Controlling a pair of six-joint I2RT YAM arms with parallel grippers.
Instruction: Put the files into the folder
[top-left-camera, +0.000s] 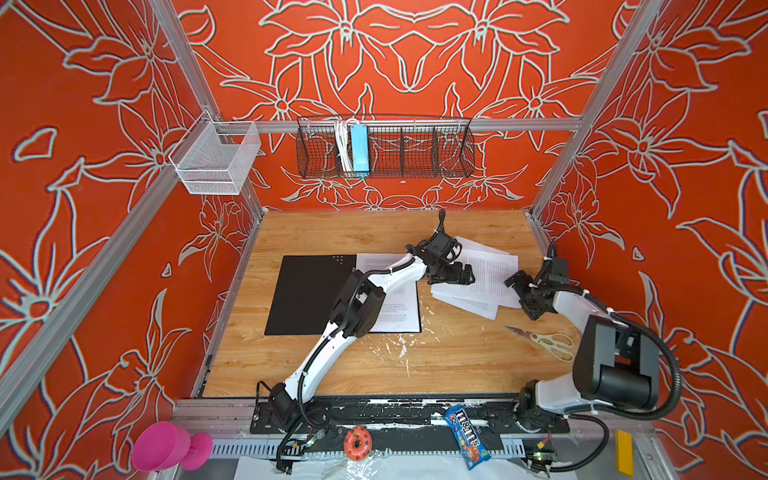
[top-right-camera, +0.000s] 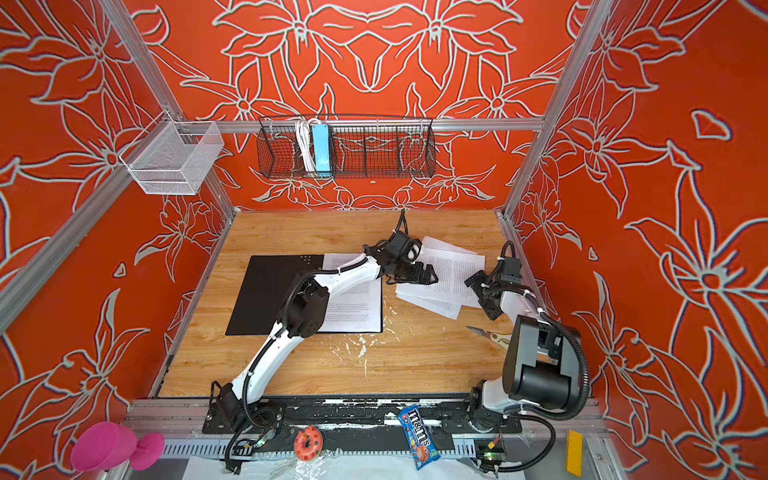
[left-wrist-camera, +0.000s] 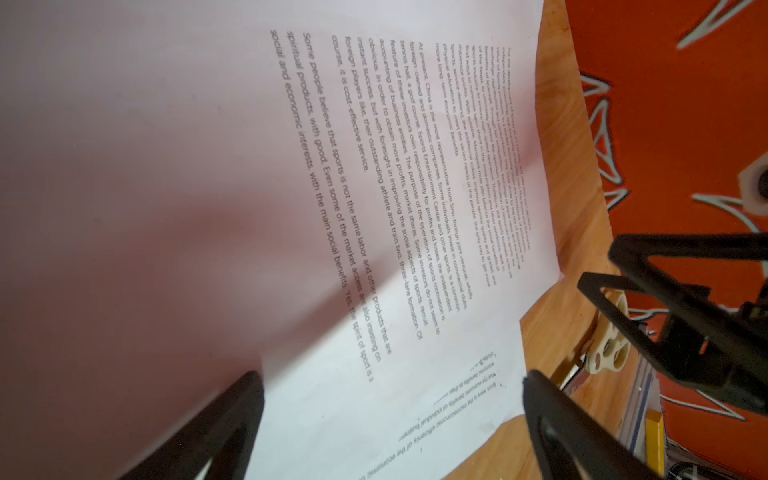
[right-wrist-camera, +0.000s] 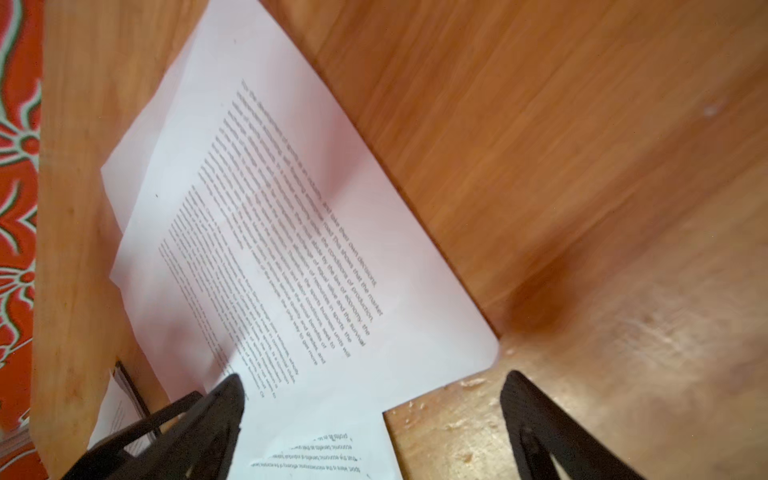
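Top views: the folder (top-left-camera: 307, 295) lay open, black inside up, on the left part of the table (top-left-camera: 332, 370); one printed sheet (top-left-camera: 397, 309) already rested on its right half.
Loose files (top-left-camera: 488, 282): fanned in an untidy pile on the table, just right of the folder and apart from it.
Left tool (top-left-camera: 460, 276): jaws spread wide over the pile's edge nearest the folder, pinching nothing.
Right tool (top-left-camera: 523, 296): jaws spread wide beside the pile's far edge, empty.
Step in hand: probably taking the top sheet. It would go best by pressing down lightly and peeling one edge, with the other tool steadying the rest.
Count: one folder; one sheet in it; at least three loose sheets, exact number unclear; two tools; one pair of scissors (top-left-camera: 550, 344).
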